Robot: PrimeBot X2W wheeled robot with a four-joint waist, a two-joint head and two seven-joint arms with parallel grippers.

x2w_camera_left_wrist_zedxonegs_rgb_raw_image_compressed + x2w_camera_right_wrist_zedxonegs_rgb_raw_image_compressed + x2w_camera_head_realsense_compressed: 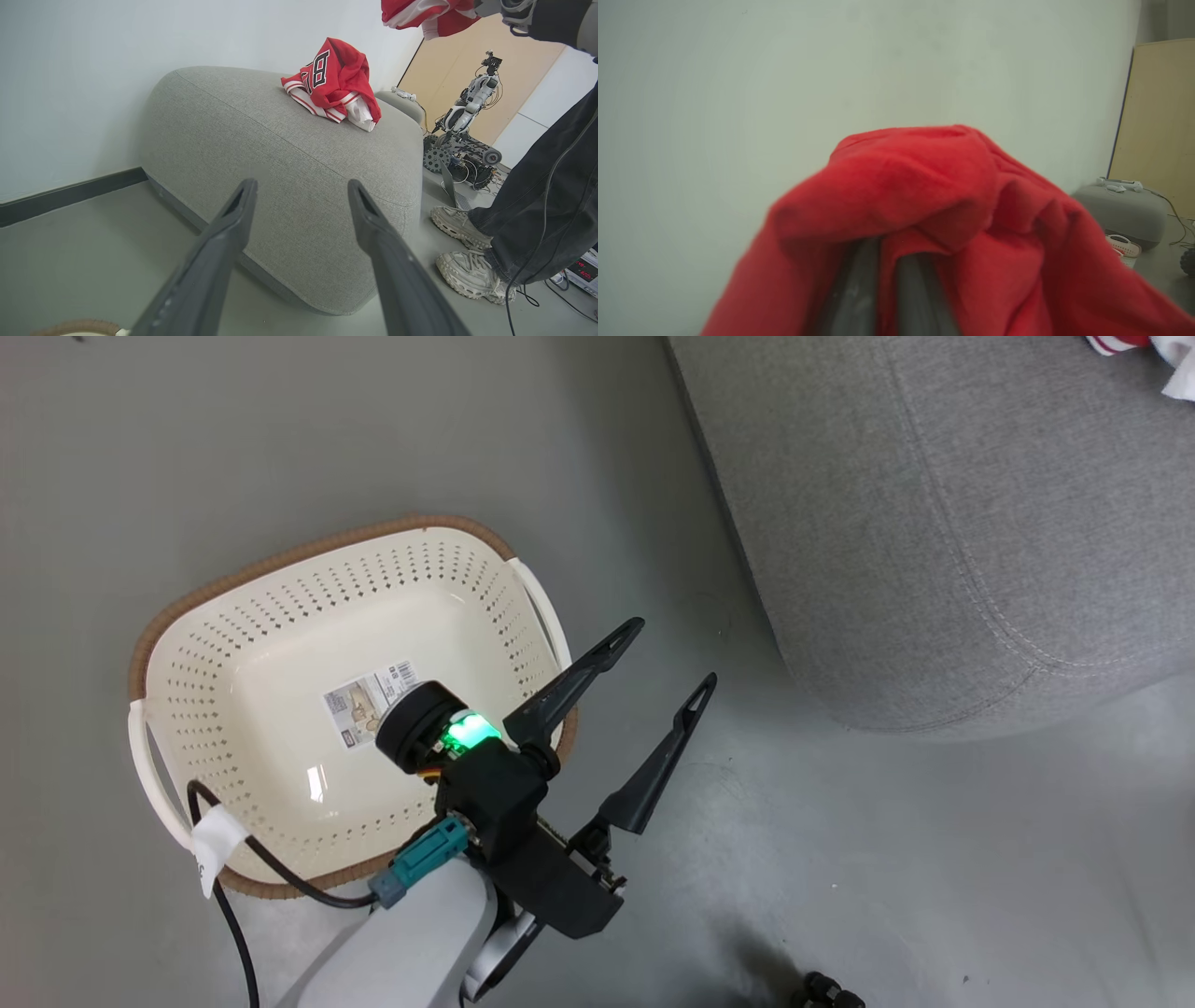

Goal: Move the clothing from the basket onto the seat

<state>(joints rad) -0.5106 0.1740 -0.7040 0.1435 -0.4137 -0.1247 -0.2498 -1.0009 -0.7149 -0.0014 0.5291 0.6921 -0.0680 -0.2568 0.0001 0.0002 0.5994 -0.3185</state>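
Clothing (pixel 334 77) lies partly on the seat (pixel 280 140); 1 red garment (pixel 924 196) is clamped in the right gripper (pixel 885 280), basket (pixel 280 691) empty. Left gripper (pixel 672 653) spread. Likely next: release over seat.

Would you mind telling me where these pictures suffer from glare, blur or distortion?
Head view: sharp, with a small white glare patch on the basket floor and a green lamp glowing behind the left tool. Left wrist view: the wide-angle lens bulges the sofa. Right wrist view: the red garment near the lens is blurred.
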